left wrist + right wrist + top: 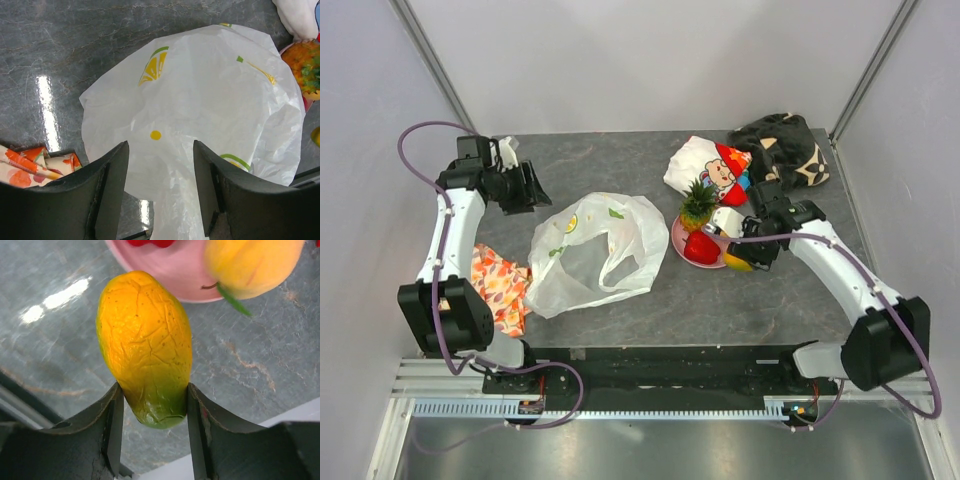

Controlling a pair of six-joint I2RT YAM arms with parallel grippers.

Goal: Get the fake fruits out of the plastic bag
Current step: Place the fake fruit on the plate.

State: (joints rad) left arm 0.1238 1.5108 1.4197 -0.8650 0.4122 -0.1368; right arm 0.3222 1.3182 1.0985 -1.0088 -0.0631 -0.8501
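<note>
The plastic bag [590, 250] lies flat and crumpled on the table's left middle; it fills the left wrist view [210, 100]. My left gripper [533, 190] is open and empty, hovering over the bag's far left side [160, 150]. My right gripper [760, 252] is shut on the green end of the yellow mango [145, 345], beside the pink plate [170, 275]; its fingertips show in the right wrist view [152, 395]. The plate [678, 240] holds the pineapple [697, 205], the shiny red piece [700, 246] and the peach [250, 262].
An orange patterned cloth [500, 285] lies at the near left, by the bag. A white cloth with a cartoon character [705, 165] and a dark cloth [785, 145] lie at the far right, behind the plate.
</note>
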